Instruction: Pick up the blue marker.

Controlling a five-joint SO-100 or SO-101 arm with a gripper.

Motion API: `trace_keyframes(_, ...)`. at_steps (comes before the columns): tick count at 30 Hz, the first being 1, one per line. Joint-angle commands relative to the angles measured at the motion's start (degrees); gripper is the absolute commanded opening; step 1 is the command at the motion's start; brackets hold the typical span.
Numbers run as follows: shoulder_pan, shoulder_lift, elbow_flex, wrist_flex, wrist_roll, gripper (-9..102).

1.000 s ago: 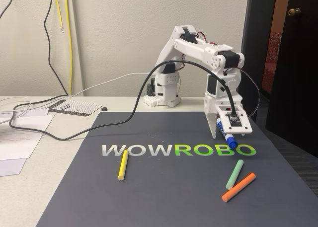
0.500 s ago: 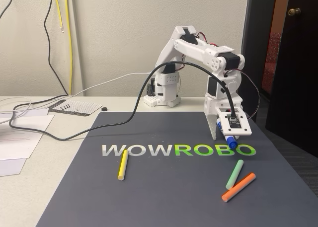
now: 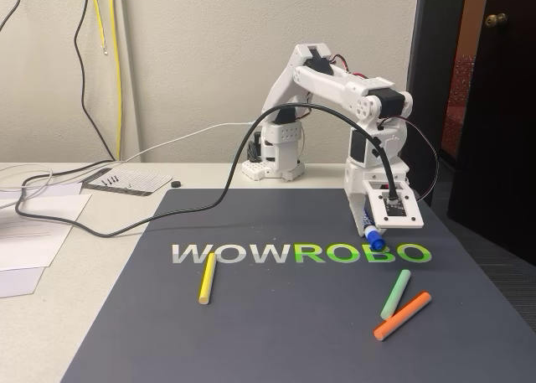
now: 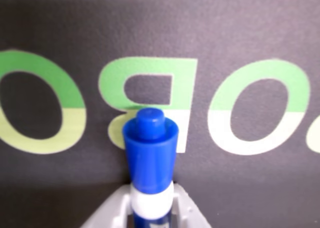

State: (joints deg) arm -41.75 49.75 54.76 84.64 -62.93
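We are seeing gripper (image 4: 150, 208) clamping blue marker (image 4: 150, 155), cap pointing out over green mat lettering (image 4: 147, 86). Beyond, marker (image 3: 374, 236) low at mat (image 3: 276, 316), whether clear of it can't be told; pick-up appearing largely done, only lifting well clear remaining.

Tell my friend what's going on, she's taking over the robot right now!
Gripper: shut on the marker; in the wrist view its fingers hug the white barrel, blue end pointing out over the green "B" on the mat.
Marker: tilted, its blue end low over the mat's lettering; I can't tell if it's clear of the mat.
Done: grab made.
Left: lift it well clear and keep the grip.
Yellow, green and orange sticks lie on the mat; leave them.
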Motion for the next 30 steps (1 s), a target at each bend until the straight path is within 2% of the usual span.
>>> trace_keyframes(1, -0.44, 0.7, -1.67, -0.53, 0.62, 1)
trace_keyframes(11, -0.79, 1.41, -1.67, -0.53, 2.11, 1)
trace_keyframes(18, 0.53, 9.49, -1.67, 3.34, 5.54, 0)
trace_keyframes(24, 2.2, 20.83, -1.67, 3.78, 13.89, 0)
trace_keyframes(30, 7.21, 35.95, -1.67, 0.79, 27.95, 0)
